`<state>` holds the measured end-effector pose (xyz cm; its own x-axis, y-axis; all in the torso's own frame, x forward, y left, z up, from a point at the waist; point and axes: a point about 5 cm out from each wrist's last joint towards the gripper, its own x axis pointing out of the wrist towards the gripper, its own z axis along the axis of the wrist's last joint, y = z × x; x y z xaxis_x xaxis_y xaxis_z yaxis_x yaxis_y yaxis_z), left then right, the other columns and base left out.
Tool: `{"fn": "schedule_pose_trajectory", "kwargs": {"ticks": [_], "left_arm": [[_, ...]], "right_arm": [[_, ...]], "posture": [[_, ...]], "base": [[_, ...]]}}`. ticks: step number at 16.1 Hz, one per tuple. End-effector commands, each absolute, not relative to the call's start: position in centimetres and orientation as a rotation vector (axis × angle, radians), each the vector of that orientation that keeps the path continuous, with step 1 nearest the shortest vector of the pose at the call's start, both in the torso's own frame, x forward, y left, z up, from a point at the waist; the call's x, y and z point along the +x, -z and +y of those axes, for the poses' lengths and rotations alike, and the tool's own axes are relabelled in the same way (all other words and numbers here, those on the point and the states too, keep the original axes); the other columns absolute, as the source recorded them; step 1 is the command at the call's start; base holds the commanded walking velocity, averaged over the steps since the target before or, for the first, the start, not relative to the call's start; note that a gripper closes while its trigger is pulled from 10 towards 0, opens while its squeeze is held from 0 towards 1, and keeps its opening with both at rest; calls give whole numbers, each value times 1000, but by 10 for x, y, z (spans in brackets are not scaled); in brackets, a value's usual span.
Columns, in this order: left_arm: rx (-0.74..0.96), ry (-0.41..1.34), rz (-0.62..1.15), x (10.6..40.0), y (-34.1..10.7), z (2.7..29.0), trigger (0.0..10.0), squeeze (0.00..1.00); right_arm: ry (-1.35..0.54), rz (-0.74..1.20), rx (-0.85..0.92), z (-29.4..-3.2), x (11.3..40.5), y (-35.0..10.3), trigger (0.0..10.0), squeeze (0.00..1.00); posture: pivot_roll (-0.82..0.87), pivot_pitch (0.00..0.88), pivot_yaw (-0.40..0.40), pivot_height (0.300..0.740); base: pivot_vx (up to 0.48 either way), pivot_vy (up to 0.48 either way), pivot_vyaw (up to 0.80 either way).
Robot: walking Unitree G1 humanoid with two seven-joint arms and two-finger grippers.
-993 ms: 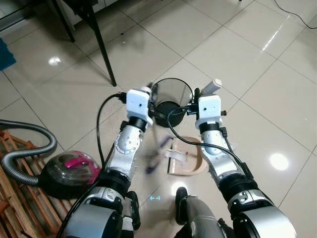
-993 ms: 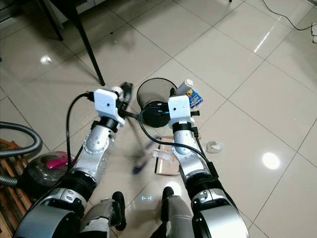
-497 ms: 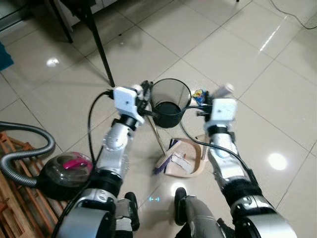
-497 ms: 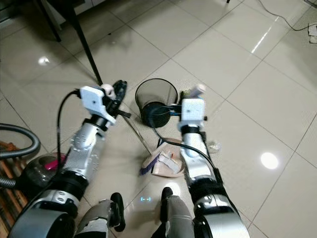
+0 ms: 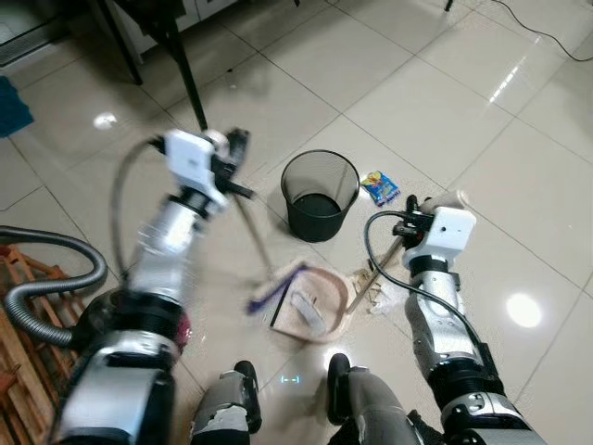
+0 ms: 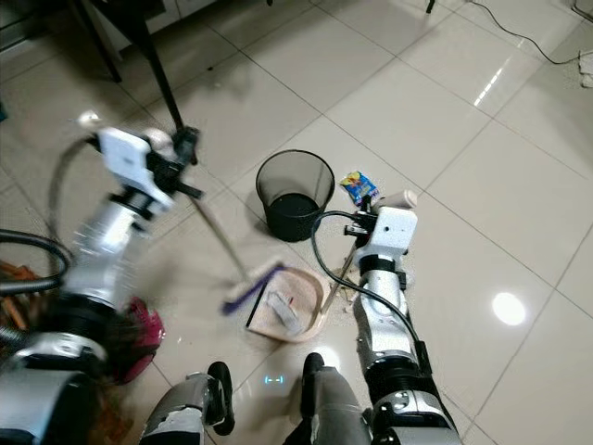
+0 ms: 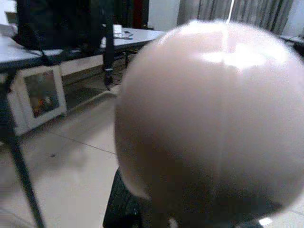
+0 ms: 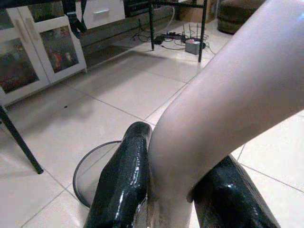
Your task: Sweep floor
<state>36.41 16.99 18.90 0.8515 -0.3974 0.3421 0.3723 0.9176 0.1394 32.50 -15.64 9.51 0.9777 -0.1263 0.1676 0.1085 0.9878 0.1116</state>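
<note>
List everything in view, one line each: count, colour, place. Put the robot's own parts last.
Wastebasket: one, black mesh, upright on the floor ahead of the robot.
Dustpan: one, beige, on the floor near the feet, scraps inside.
Broom: one, pale handle, purple bristles at the dustpan's left edge.
Snack wrapper: one, blue, right of the wastebasket.
Crumpled scraps: a few, whitish, right of the dustpan.
Vacuum cleaner: one, grey hose, far left.
Table legs: two, black, upper left.
Cable: one, dark, top right.
Left gripper: one, black, on the broom handle.
Right gripper: one, black, on the dustpan handle.
</note>
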Motion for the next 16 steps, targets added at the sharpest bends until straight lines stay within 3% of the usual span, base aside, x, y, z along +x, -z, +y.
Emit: {"fn": "schedule_pose_trajectory", "kwargs": {"ticks": [1, 6, 13, 16], "left_arm": [[74, 409, -451, 364, -213, 178, 10000, 0], [214, 185, -457, 366, -246, 236, 10000, 0], [163, 59, -319, 356, -202, 223, 10000, 0], [300, -67, -214, 343, -175, 230, 10000, 0]], "right_arm": [[129, -170, 112, -163, 322, -94, 10000, 0], [147, -179, 137, -180, 322, -104, 10000, 0], [6, -215, 194, -183, 316, -142, 10000, 0], [-32, -246, 219, -184, 311, -168, 10000, 0]], "posture": [[51, 155, -2, 740], [73, 108, -13, 740], [33, 73, 0, 740], [23, 61, 1, 740]], "base": [[0, 0, 0], [0, 0, 0], [0, 0, 0], [0, 0, 0]]}}
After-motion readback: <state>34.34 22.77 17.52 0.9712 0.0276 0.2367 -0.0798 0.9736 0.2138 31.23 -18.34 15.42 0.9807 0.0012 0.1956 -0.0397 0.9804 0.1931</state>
